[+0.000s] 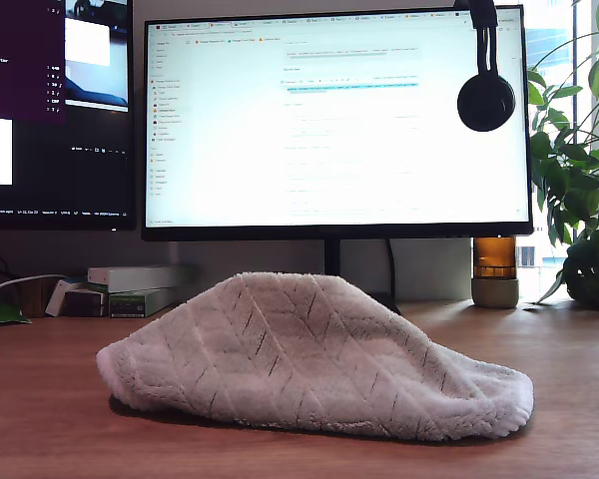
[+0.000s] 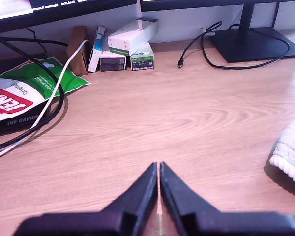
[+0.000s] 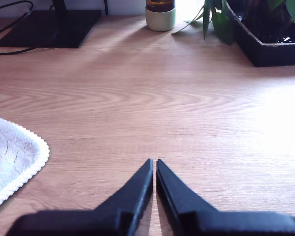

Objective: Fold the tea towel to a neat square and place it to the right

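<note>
first end effector (image 2: pixel 159 169) closed, second end effector (image 3: pixel 154 166) closed

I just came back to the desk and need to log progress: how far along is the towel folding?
Nothing looks done: the towel lies humped and unfolded on the desk before the monitor. Nothing is in hand; my first gripper and second gripper are shut, empty, over bare wood beside it. Left: grasping, folding square, placing aside.

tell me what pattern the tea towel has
Off-white plush with a quilted pattern of diagonal lines; the tea towel shows it best in the exterior view.
</note>
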